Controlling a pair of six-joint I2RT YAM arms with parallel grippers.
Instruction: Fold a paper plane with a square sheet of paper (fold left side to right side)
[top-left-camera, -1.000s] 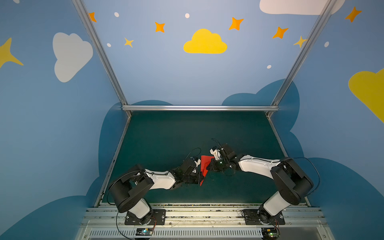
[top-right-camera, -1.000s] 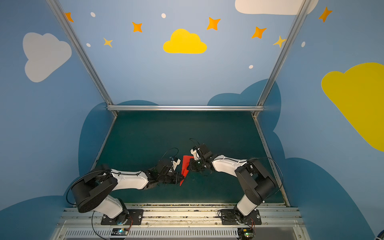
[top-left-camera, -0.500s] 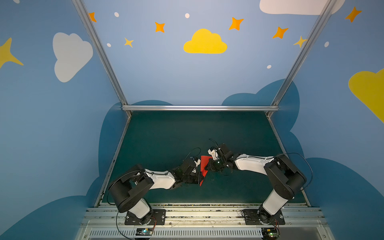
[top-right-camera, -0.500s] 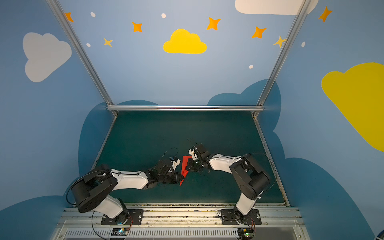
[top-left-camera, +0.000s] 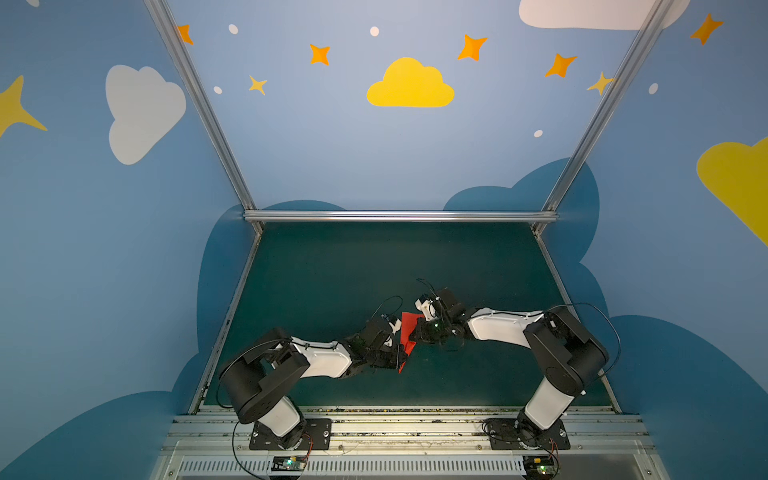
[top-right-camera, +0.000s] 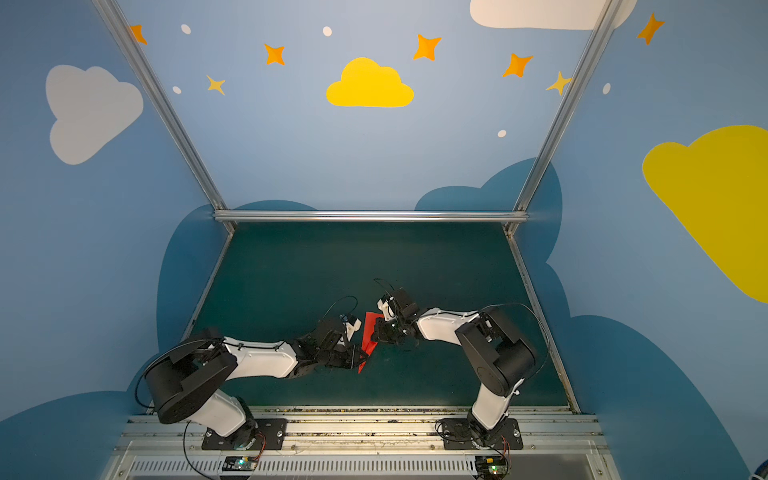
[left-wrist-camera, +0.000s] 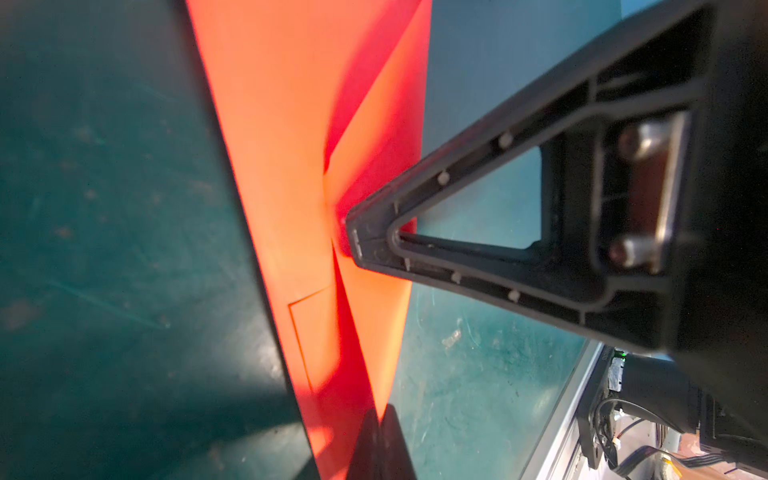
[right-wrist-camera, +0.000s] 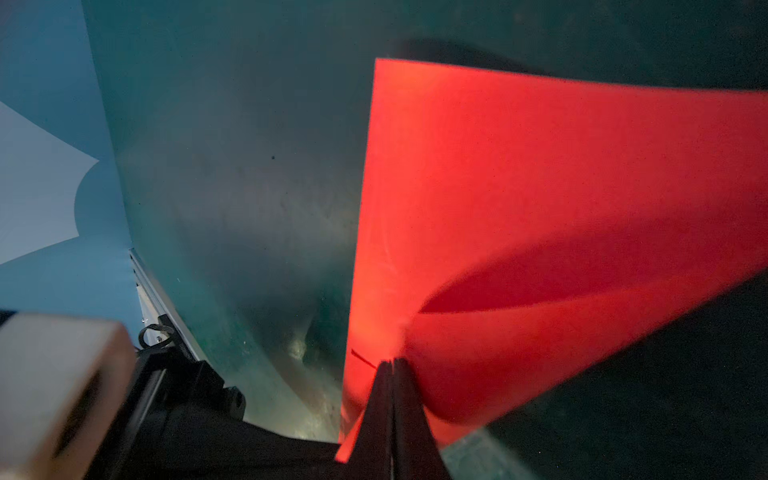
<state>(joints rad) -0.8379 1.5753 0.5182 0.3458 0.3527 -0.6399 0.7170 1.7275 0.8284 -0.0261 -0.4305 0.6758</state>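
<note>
Paper plane (top-left-camera: 408, 332), left end effector (left-wrist-camera: 379, 419), right end effector (right-wrist-camera: 390, 368) pinching, outstretched

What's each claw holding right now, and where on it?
Both are shut on the folded red paper: left claw near its narrow end, right claw on a side edge midway.

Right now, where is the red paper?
In both top views the red paper is in the middle, towards the front, pinched between the left gripper and the right gripper.
</note>
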